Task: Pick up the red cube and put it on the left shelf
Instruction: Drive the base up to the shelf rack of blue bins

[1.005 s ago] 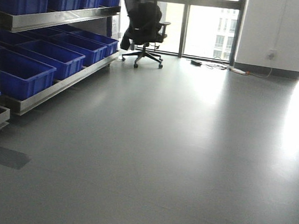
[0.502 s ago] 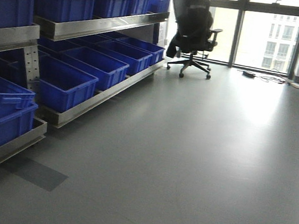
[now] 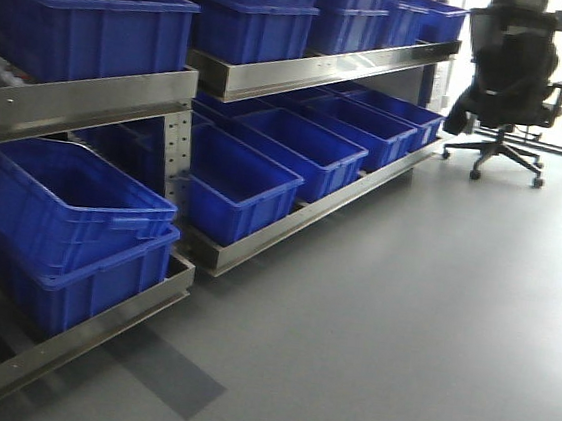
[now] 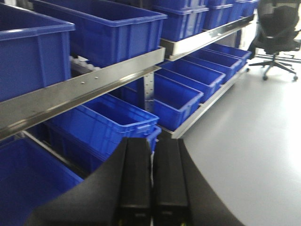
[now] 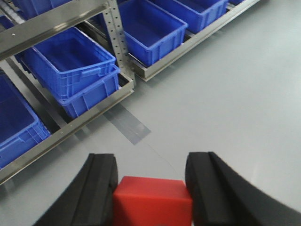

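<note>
The red cube (image 5: 153,200) sits between the two black fingers of my right gripper (image 5: 151,175), which is shut on it and held above the grey floor. My left gripper (image 4: 151,160) is shut with nothing in it, its fingers pressed together in front of the shelving. The left shelf (image 3: 91,100) is a steel rack along the left side, loaded with blue bins (image 3: 229,180) on both levels. Neither gripper shows in the front view.
Blue bins (image 5: 70,66) on the lower rail lie ahead and left of the right gripper. A steel upright (image 5: 116,33) stands between two bays. A black office chair (image 3: 515,89) is at the far right by the windows. Grey floor (image 3: 431,317) spreads to the right.
The view has swung left and closer to the rack: the bins fill more of the frame and the chair has shifted from centre to the far right.
</note>
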Tool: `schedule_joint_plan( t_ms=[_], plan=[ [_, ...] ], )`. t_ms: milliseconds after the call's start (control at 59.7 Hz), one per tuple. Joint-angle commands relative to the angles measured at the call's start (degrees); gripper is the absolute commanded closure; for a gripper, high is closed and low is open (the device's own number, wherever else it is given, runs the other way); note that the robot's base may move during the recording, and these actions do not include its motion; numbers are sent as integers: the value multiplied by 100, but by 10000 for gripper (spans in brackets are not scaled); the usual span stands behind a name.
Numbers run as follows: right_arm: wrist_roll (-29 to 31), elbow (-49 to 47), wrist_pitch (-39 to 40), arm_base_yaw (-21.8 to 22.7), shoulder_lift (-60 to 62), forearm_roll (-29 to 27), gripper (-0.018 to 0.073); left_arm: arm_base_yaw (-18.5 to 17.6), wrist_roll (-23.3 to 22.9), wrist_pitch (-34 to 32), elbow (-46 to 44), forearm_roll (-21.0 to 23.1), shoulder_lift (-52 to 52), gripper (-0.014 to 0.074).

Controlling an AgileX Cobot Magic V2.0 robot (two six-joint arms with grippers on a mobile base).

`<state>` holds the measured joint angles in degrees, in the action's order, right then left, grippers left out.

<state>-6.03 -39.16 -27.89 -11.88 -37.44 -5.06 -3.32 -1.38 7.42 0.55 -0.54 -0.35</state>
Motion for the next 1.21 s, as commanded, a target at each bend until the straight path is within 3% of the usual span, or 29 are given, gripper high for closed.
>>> schedule_joint_plan(
  t_ms=[0,1189],
  plan=[
    [14,-152,487,-3,2,37,503,-23,-5,-501,132,17,-92,495],
    [14,-152,487,-3,2,37,503,-23,-5,-501,132,17,-92,495]
  ],
)
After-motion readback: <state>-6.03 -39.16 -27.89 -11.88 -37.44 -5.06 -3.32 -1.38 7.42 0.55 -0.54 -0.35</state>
